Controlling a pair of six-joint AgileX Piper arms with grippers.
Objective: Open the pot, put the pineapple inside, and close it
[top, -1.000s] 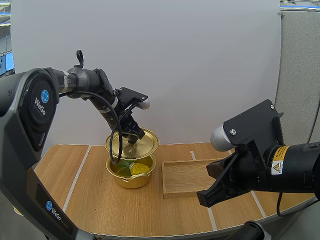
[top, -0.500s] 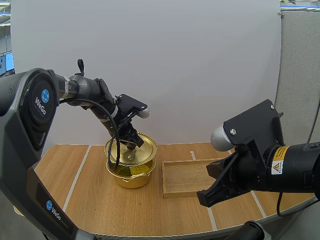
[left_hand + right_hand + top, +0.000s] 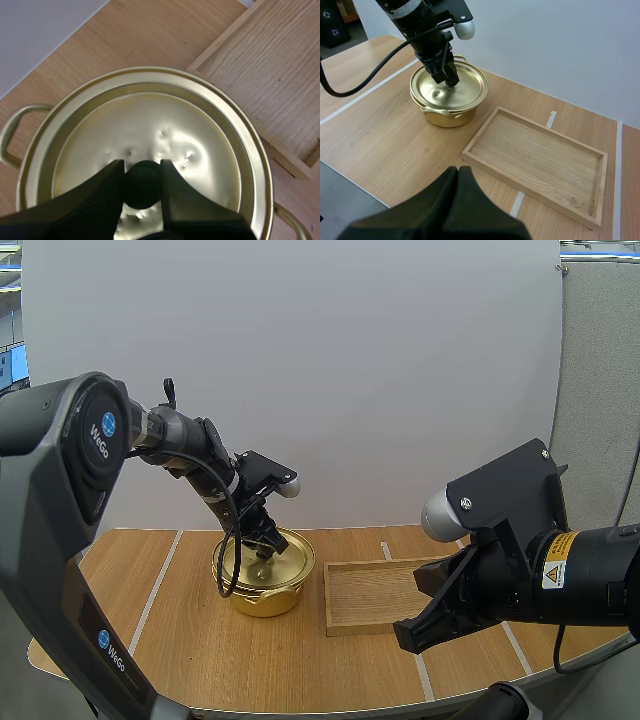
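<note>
A gold pot (image 3: 262, 595) (image 3: 442, 116) stands on the table with its gold lid (image 3: 268, 562) (image 3: 150, 140) (image 3: 451, 90) seated level on the rim. My left gripper (image 3: 266, 546) (image 3: 142, 182) (image 3: 449, 80) is shut on the lid's black knob (image 3: 142, 184), its fingertips (image 3: 112, 177) pinching it from both sides. The pot's contents are hidden under the lid. My right gripper (image 3: 415, 635) (image 3: 457, 172) hangs shut with nothing in it over the table's front, right of the pot and near the tray.
A shallow wooden tray (image 3: 375, 595) (image 3: 540, 160) (image 3: 280, 75) lies just right of the pot, with nothing in it. Pale tape lines (image 3: 155, 595) cross the wooden tabletop. The table's front edge runs close under my right gripper.
My left gripper lowered the tilted lid onto the pot; the yellow pineapple seen inside earlier is now covered. The right arm has stayed still.
</note>
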